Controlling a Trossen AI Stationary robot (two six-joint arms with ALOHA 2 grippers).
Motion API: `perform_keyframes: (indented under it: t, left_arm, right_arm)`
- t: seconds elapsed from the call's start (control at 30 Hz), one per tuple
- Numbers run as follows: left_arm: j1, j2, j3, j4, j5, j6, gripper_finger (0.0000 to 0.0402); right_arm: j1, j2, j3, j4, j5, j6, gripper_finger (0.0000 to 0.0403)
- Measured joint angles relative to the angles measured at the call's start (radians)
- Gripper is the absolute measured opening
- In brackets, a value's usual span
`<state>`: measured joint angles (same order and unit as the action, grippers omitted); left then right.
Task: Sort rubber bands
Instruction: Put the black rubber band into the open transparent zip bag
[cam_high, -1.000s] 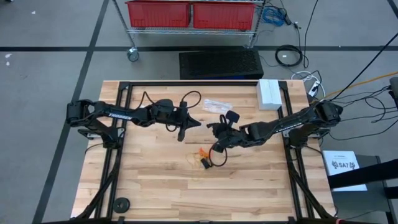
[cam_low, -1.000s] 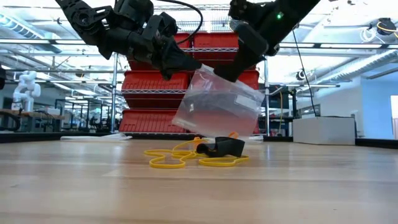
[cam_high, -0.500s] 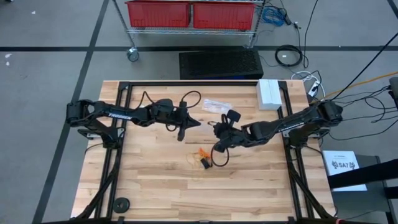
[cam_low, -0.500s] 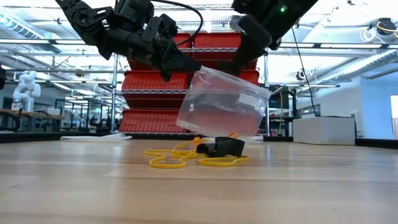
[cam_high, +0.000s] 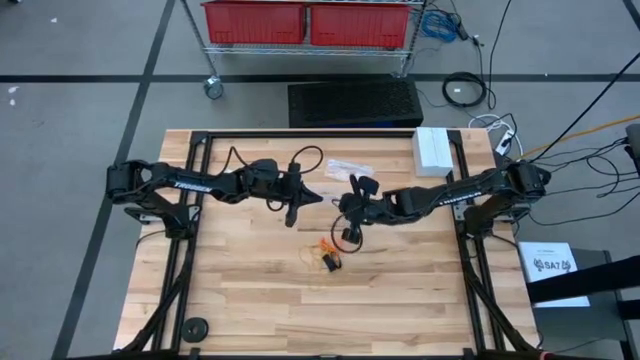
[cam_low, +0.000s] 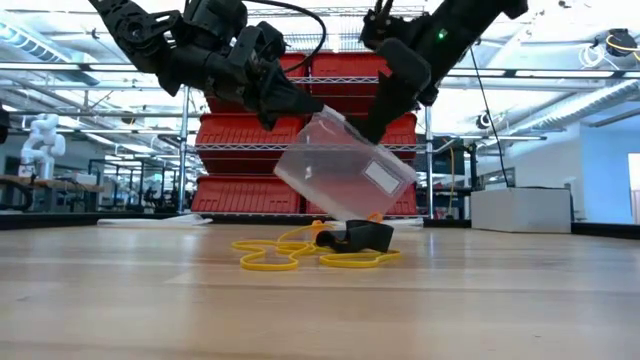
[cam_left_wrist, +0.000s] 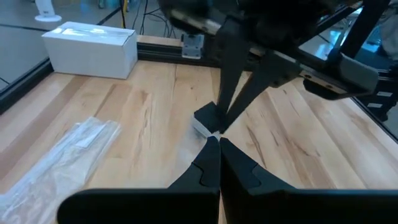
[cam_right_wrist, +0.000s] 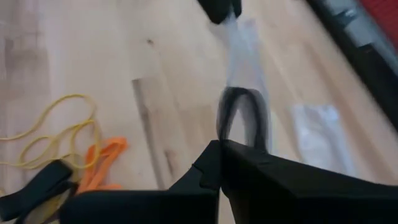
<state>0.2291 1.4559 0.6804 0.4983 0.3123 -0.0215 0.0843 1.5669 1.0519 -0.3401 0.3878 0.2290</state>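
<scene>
A clear plastic bag (cam_low: 340, 165) with a white label hangs in the air between both grippers. My left gripper (cam_low: 314, 110) is shut on its upper left corner. My right gripper (cam_low: 373, 130) is shut on its upper edge farther right. In the right wrist view a dark loop (cam_right_wrist: 242, 112) shows through the bag. The rubber bands lie on the table below it: yellow loops (cam_low: 270, 258), orange ones (cam_right_wrist: 102, 160) and black ones (cam_low: 362, 237), one small heap (cam_high: 326, 256) in the high view. My left gripper pinches the bag's corner (cam_left_wrist: 209, 128) between its two shut fingers, coming nearly level from the table's left. The bag is lifted clear and hangs below the fingers. My right gripper pinches the bag's upper edge (cam_right_wrist: 231, 132) between its shut fingers, slanting down from the table's right. The bag hangs tilted, its lower corner just above the bands.
A second clear bag (cam_left_wrist: 62, 158) lies flat on the far part of the table. A white box (cam_high: 433, 150) stands at the far right corner. A black disc (cam_high: 196, 327) sits near the front left. The black frame rails (cam_high: 470, 290) run along the table's sides.
My right gripper has gone a little toward the table's far edge and toward my left gripper, turning as it went. The bag has tipped: its top edge slants more steeply and its lower part has swung toward the left. My left gripper has kept still.
</scene>
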Motion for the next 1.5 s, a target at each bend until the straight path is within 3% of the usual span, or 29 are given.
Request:
perform_keyframes:
  t: [0.5, 1.0, 1.23, 1.5]
  left_arm:
    - [0.000, 0.000, 0.000, -0.023, 0.061, 0.005, 0.0000]
    - [0.026, 0.000, 0.000, -0.041, 0.100, 0.035, 0.0000]
    - [0.026, 0.000, 0.000, -0.024, 0.098, 0.027, 0.0000]
    - [0.027, 0.000, 0.000, -0.018, 0.014, 0.027, 0.0000]
  right_arm:
    - [-0.122, -0.009, 0.003, 0.013, -0.159, -0.011, 0.0000]
    - [-0.144, 0.000, 0.065, -0.072, -0.226, -0.049, 0.0000]
    - [-0.151, 0.054, 0.065, 0.005, -0.313, -0.071, 0.0000]
    - [-0.148, 0.059, 0.064, 0.058, -0.334, -0.023, 0.0000]
